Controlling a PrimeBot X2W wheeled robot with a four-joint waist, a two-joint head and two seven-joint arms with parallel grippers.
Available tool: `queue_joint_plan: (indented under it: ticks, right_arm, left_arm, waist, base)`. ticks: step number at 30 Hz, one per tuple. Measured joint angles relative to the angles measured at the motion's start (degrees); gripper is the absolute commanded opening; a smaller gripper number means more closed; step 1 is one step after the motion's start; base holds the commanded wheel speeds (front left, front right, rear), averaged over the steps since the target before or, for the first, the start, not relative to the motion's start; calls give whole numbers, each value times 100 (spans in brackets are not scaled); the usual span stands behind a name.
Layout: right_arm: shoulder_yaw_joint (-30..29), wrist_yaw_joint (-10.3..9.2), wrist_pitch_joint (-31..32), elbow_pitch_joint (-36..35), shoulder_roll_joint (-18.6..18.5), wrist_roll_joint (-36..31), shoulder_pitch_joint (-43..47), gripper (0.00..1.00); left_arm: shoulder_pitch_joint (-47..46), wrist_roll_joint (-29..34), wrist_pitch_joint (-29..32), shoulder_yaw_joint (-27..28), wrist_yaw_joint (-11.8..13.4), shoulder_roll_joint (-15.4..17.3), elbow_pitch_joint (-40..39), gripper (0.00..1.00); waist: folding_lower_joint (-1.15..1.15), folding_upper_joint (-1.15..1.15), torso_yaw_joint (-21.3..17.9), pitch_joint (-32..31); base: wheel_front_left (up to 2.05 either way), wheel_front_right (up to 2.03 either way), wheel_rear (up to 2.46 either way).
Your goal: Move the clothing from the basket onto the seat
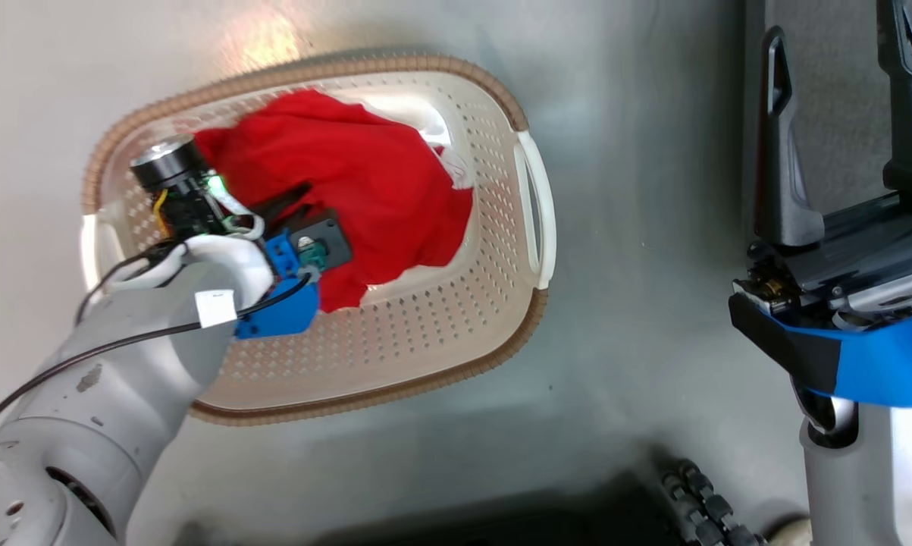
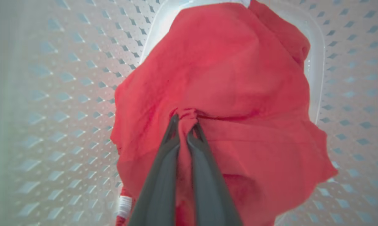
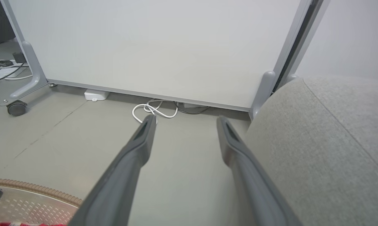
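You have the basket [image 1: 501,318] on the floor [image 1: 637,227] ahead on your left, with the clothing [image 1: 365,182] heaped in it toward its far rim. Your left gripper [image 2: 185,121] is down inside the basket, on the clothing. Your right gripper [image 3: 185,121] hangs over the floor right of the basket, the seat [image 3: 317,141] just to its right, a wheeled panel [image 3: 160,47] and a cable [image 3: 151,110] beyond

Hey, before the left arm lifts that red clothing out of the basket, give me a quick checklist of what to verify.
1. Left gripper shut on the clothing: ok, a fold is pinched.
2. Both garments caught: cannot tell, one red heap.
3. No cloth over the basket rim: ok.
4. Right gripper open, away from the basket: ok.
5. Sofa seat free for the drop: cannot tell, seen in part.
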Motion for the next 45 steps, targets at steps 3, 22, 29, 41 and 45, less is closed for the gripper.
queue_joint_plan:
  ticks: [3,22,29,41,45]
  right_arm:
    - [-43,0,1,120,-1,20,-2,100]
    - [-294,0,0,771,0,141,452,100]
    - [-357,0,1,938,1,227,731,100]
    - [-438,0,0,1159,0,412,1262,100]
    - [-430,0,0,1192,0,505,1332,100]
  left_arm:
    - [14,-218,-55,1,0,-32,-221,0]
    - [850,-1441,-74,586,1,327,-1982,0]
    - [1479,-1553,-75,1488,193,538,-2755,0]
    - [2371,-1139,-74,3038,334,666,-4620,0]
    - [2516,-1070,-74,3463,337,524,-5215,0]
  waist:
    - [0,0,65,-226]
    - [0,0,451,-2313]
    - [-1,0,602,-3178]
    - [-1,0,884,-4332]
    - [-1,0,924,-4567]
  base:
    - [0,0,0]
    - [0,0,0]
    - [0,0,0]
    - [0,0,0]
    - [0,0,0]
